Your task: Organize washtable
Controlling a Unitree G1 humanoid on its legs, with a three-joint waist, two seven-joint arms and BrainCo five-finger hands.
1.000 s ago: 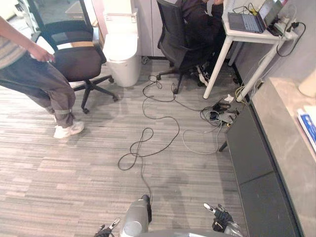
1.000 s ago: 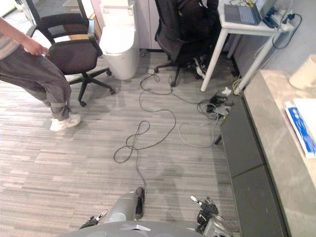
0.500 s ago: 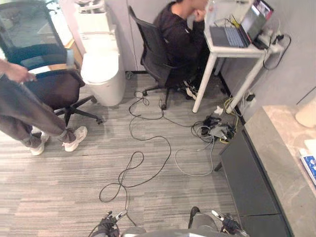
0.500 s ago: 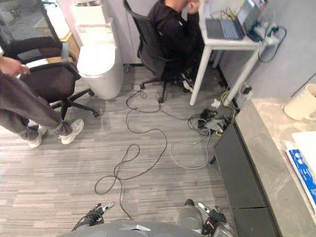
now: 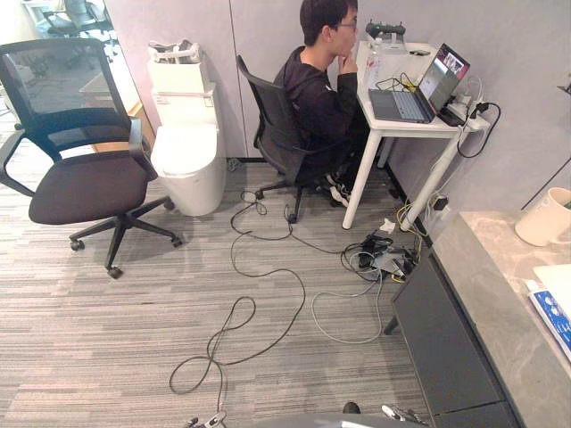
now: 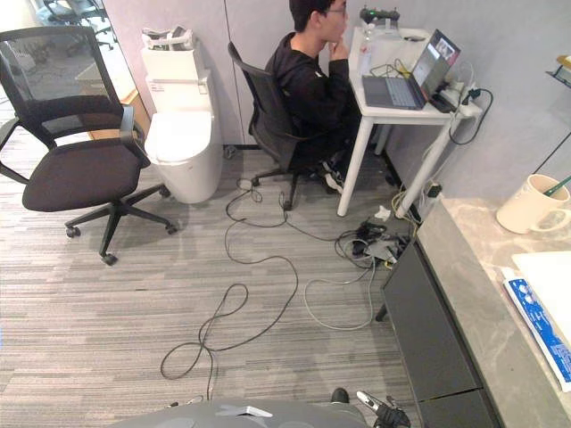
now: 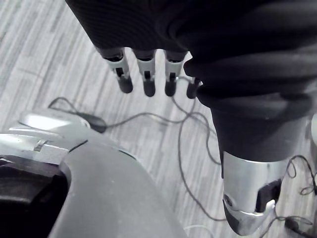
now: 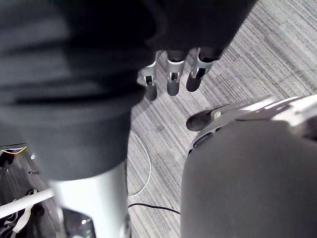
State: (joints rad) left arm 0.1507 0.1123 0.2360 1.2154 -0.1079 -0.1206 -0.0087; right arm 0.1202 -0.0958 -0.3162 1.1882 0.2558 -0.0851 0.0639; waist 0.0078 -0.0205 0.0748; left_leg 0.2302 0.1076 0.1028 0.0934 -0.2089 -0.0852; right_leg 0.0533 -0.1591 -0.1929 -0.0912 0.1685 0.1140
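Two hands are seen hanging low over the grey carpet. Neither is laid on the washtable. The left hand is held slack, its fingers straight and spread a little, and nothing is gripped in it. It is kept well apart from the washtable. The right hand is likewise left loose, with its fingers straight and nothing held. It is seen near the dark cabinet front under the washtable's stone top.

The washtable itself is found along the robot's right side. A cream mug is stood upright at the washtable's far end. A thin teal stick, possibly a toothbrush, is leaned inside it. Nearer along the top, a flat white sheet is laid. Just beside the sheet a blue-and-white packet is laid flat.

A heap of plugs and cords is piled on the floor just off the washtable's far corner. Beyond that corner a white desk is set, with an open laptop on it. A person is seated at the desk on a dark chair. Farther from the washtable, a white toilet and a black office chair are placed, the chair farthest.
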